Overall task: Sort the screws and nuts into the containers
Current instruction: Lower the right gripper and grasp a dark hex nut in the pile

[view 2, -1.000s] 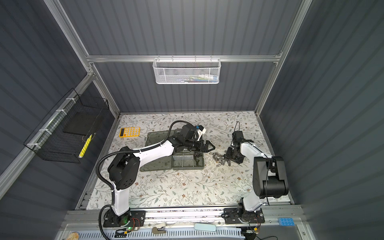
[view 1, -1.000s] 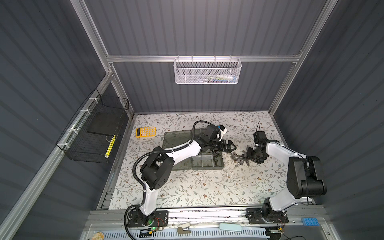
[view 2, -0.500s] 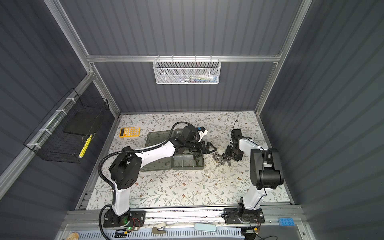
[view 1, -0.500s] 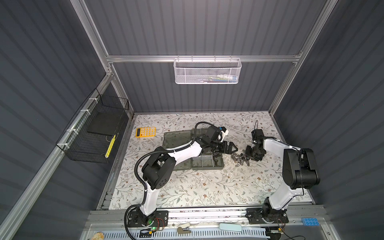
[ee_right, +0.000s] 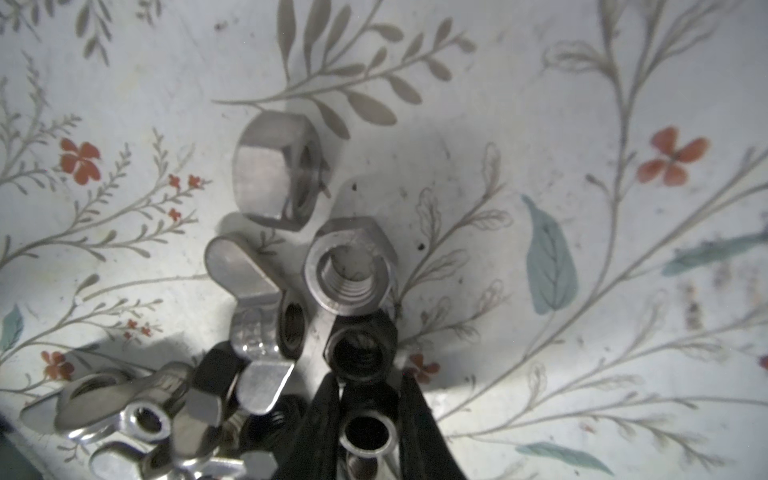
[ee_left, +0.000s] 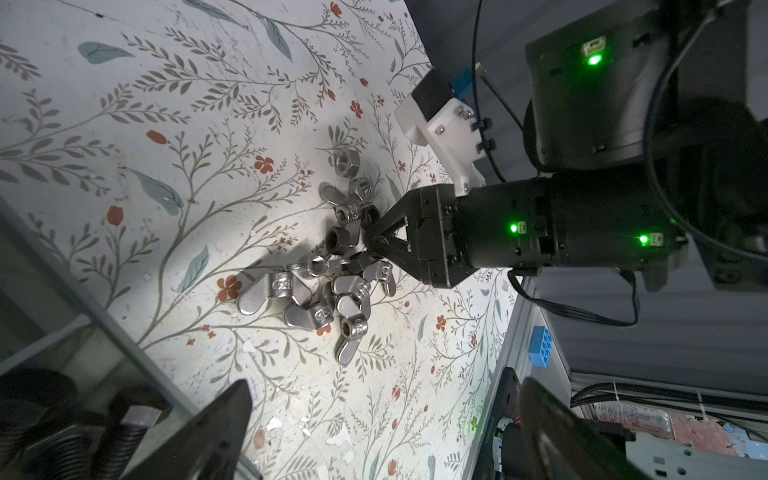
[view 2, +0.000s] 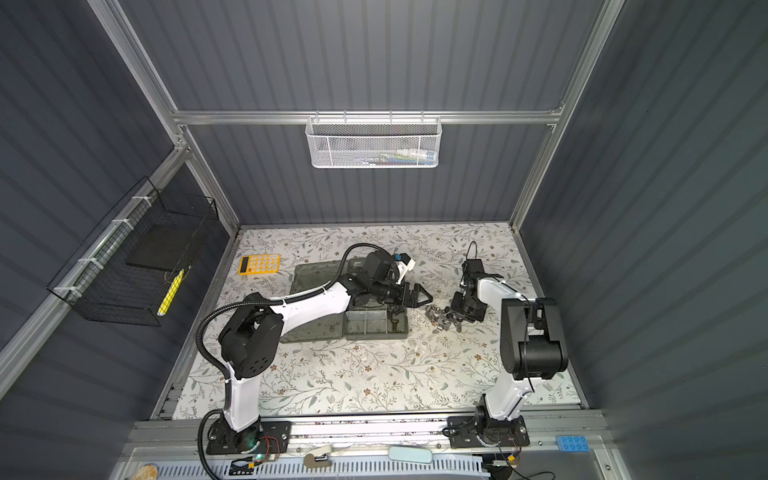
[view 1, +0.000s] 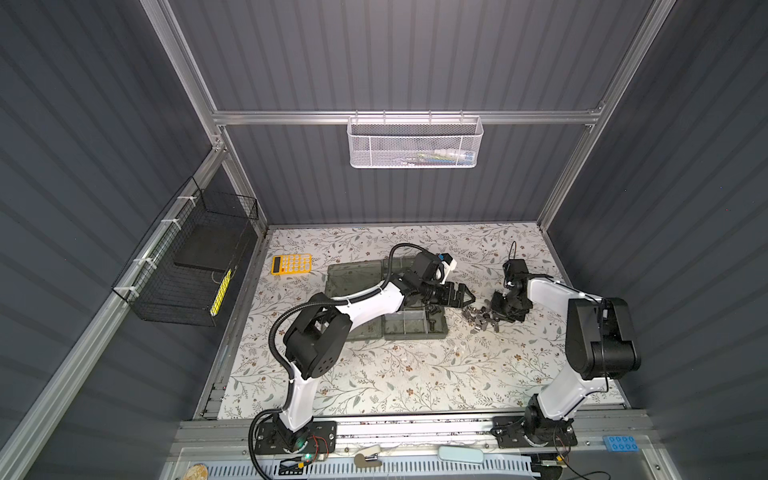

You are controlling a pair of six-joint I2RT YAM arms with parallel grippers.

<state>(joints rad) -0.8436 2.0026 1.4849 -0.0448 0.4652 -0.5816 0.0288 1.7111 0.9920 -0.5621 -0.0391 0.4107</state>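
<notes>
A pile of silver and black nuts [view 1: 482, 322] [view 2: 442, 320] [ee_left: 332, 286], hex and wing-shaped, lies on the floral mat just right of the organizer case [view 1: 415, 330]. My right gripper [view 1: 496, 318] [ee_right: 368, 388] reaches down into the pile's right side. Its fingers [ee_right: 322, 419] press on both sides of a silver nut [ee_right: 368, 434], with a black nut [ee_right: 360, 353] just ahead of the tips. My left gripper [view 1: 463, 296] [ee_left: 374, 436] hovers open and empty over the case's right end. Black screws [ee_left: 120, 432] lie in the containers' end cell [view 1: 432, 322].
The case's flat lid [view 1: 353, 278] lies behind the left arm. A yellow calculator [view 1: 291, 264] sits at the mat's back left. A black wire basket [view 1: 187, 266] hangs on the left wall and a white mesh basket [view 1: 415, 143] on the back wall.
The right gripper's jaws have narrowed round a nut in the pile, and its arm has shifted slightly. The left gripper has hardly moved.
</notes>
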